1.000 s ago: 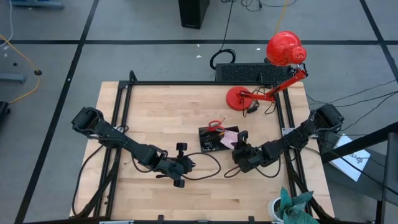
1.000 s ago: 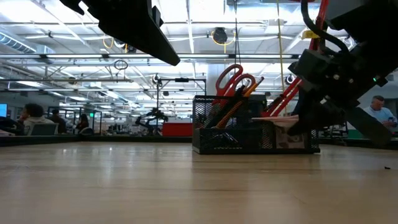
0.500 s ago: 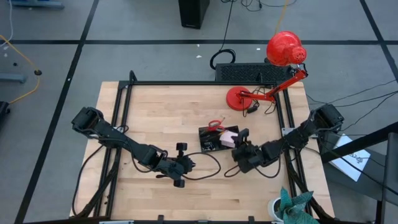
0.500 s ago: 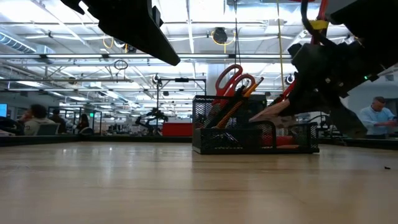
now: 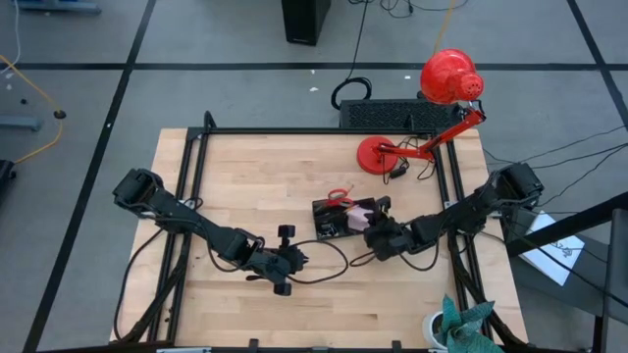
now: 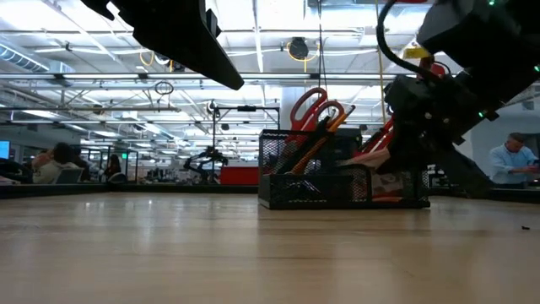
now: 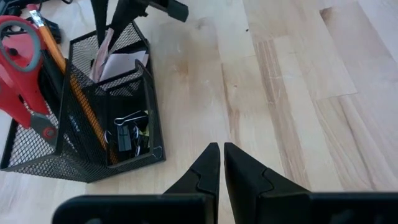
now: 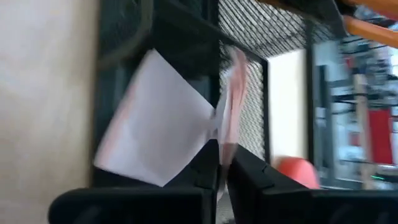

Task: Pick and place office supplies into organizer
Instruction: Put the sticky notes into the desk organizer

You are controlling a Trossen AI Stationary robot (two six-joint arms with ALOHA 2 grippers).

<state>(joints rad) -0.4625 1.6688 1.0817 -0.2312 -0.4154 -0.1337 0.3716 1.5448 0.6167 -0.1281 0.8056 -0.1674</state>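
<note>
Organizer: we record a black wire-mesh desk organizer (image 5: 336,219) near the middle of the wooden table (image 5: 255,176), slightly toward the right arm's side; the low view (image 6: 342,179) shows it standing upright on the tabletop, with several compartments.
Scissors: we note red-handled scissors (image 7: 25,59) standing handles-up in the tall compartment, also seen from table height (image 6: 314,108).
Pencils: we list orange pencils (image 7: 74,93) leaning diagonally in the same tall compartment, beside the scissors.
Binder clips: we find small black binder clips (image 7: 127,134) lying in a low compartment at the organizer's corner nearest the left gripper.
Sticky-note pad: we see the pink sticky-note pad (image 8: 161,134), tilted, partly inside the organizer's end compartment on the right arm's side; in the left wrist view (image 7: 121,62) its pale sheets rest within the mesh walls.
Right gripper: we place the right gripper (image 5: 378,218) at the organizer's end, fingers clenched thinly on the edge of the sticky-note pad (image 8: 225,165).
Left gripper: we place the left gripper (image 7: 221,152) well above bare table, apart from the organizer, fingers pressed together and holding nothing; from above it sits toward the table's front (image 5: 285,257).
Desk lamp: we log a red desk lamp (image 5: 446,83), its round base near the table's far right corner.
Plant: we log a green potted plant at the table's near right corner.
</note>
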